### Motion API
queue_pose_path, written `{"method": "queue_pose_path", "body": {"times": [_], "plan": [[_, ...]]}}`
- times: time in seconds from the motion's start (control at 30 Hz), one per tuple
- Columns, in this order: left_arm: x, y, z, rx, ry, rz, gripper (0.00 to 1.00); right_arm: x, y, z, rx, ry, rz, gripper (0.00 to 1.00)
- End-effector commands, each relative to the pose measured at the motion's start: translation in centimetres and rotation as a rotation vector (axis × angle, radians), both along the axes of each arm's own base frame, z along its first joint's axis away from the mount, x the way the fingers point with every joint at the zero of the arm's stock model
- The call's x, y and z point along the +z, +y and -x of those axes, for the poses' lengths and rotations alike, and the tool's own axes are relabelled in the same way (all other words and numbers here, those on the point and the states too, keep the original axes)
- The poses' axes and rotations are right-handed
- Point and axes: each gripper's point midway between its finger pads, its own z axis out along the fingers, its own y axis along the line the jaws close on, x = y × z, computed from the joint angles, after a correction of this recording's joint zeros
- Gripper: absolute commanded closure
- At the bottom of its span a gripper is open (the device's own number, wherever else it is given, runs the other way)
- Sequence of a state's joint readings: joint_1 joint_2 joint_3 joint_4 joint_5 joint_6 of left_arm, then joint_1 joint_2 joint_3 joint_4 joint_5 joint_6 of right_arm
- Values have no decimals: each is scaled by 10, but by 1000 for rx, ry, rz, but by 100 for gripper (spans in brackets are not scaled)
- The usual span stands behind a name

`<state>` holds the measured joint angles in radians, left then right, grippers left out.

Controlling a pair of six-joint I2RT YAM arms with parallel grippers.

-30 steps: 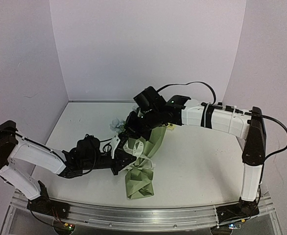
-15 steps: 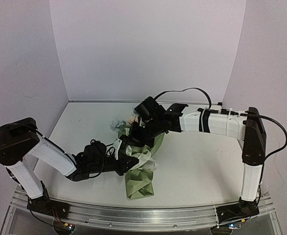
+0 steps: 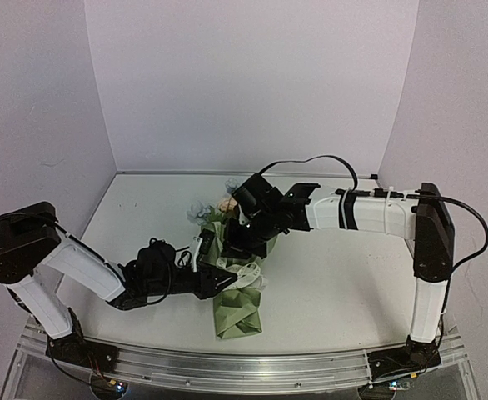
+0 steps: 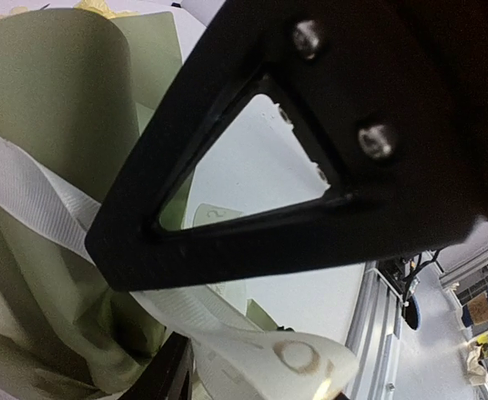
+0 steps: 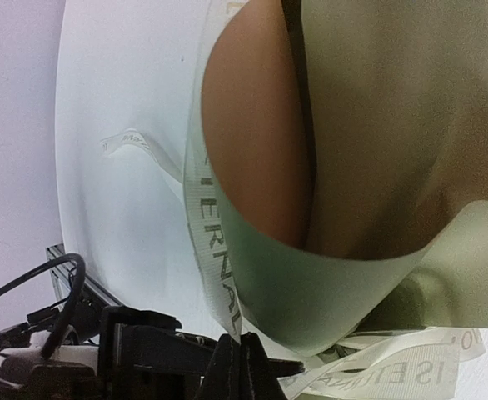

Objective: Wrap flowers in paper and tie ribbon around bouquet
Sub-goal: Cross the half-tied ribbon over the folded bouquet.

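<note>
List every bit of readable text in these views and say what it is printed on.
"ERNAL": on the ribbon, right wrist view; the letters before it are unclear.
Lettering on the ribbon's lower loop: skewed, but a few letters show, something like "IS E".
Round mark on the ribbon end, left wrist view: not a readable word.
Top view: nothing legible.
</note>
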<state>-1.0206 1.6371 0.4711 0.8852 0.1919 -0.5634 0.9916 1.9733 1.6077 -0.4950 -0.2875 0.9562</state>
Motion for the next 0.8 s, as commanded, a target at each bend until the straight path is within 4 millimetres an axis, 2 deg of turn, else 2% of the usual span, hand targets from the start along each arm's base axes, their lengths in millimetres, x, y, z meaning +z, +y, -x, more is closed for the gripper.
{"method": "queue_pose_path", "body": {"times": [0.0, 0.17, 0.27, 0.37, 0.43, 0.53, 0.67, 0.77], "plan": [[28, 11, 10, -10, -8, 65, 65, 37, 7, -1, 43, -72, -68, 100], [42, 39, 19, 38, 10, 84, 61, 35, 9, 1, 79, -97, -56, 100], [54, 61, 15, 130, 23, 89, 58, 37, 11, 4, 111, -136, -44, 100], [58, 80, -3, 265, 51, 47, 53, 38, 12, 7, 143, -171, -27, 100], [53, 96, -18, 351, 105, 6, 48, 40, 16, 13, 173, -202, -17, 100], [44, 109, -39, 380, 214, -25, 44, 45, 24, 24, 222, -253, 3, 100], [40, 104, -53, 359, 242, -119, 33, 38, 25, 31, 256, -285, 53, 100], [37, 94, -60, 330, 276, -134, 30, 35, 25, 34, 270, -317, 87, 100]]}}
